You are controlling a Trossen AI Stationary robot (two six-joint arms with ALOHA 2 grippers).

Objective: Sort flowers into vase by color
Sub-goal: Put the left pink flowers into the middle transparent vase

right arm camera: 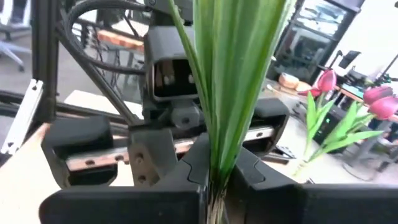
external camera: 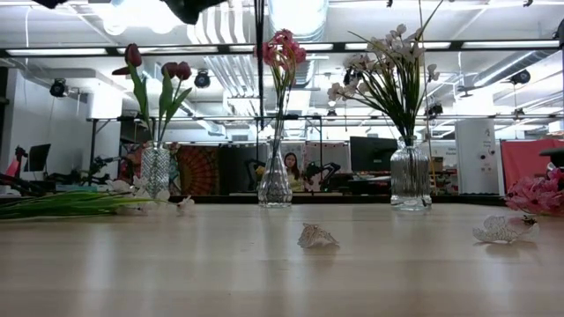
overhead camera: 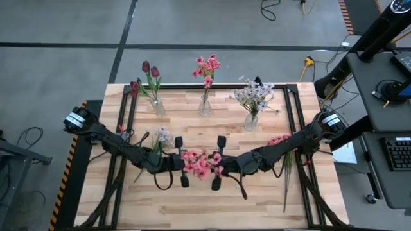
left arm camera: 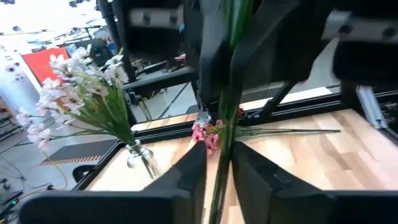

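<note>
Three glass vases stand along the far side: dark red tulips [overhead camera: 152,76] on the left, pink blooms [overhead camera: 207,69] in the middle, a white-lavender spray [overhead camera: 253,96] on the right. My left gripper [overhead camera: 186,162] and right gripper [overhead camera: 215,164] face each other above the table's middle, the right shut on one pink clustered flower [overhead camera: 199,163], the left opening around its stem. A white-lavender flower [overhead camera: 160,136] and another pink flower [overhead camera: 279,140] lie on the table. My left gripper is letting go of the pink flower's green stem [left arm camera: 222,155] between its two fingers, coming level from the table's left. The fingers lie across the stem, which stands upright and is lifted clear of the table. My right gripper pinches the same flower's stem and long leaves [right arm camera: 219,158] between its two fingers, coming level from the table's right. The fingers lie across the upright stem, and the leaves rise above them.
Loose petals [external camera: 317,236] lie on the wooden table near its middle, another [external camera: 502,231] at the right. Long green stems [external camera: 62,204] lie at the left. Dark rails [overhead camera: 125,122] run along both table sides. A person [external camera: 289,167] shows far behind the table.
</note>
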